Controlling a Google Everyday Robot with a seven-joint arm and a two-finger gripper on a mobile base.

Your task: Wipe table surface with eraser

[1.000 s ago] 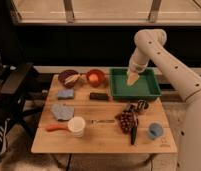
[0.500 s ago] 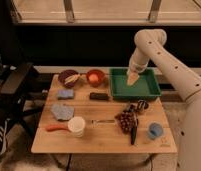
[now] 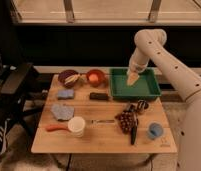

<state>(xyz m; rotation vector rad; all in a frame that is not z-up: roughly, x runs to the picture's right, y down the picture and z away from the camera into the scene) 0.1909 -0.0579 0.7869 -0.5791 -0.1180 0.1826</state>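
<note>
The light wooden table surface (image 3: 104, 137) fills the middle of the camera view. The eraser (image 3: 99, 96), a small flat black block, lies on it near the back, between the blue sponge (image 3: 65, 93) and the green tray (image 3: 119, 85). My gripper (image 3: 132, 78) hangs on the white arm above the green tray's inside, well to the right of and behind the eraser. It does not touch the eraser.
A dark bowl (image 3: 68, 77) and an orange bowl (image 3: 95, 77) stand at the back. A grey-blue cloth (image 3: 62, 111), a white cup (image 3: 76, 125) and an orange-handled tool (image 3: 55, 128) lie at the front left. Dark items (image 3: 127, 120) and a blue cup (image 3: 155, 131) sit at the right.
</note>
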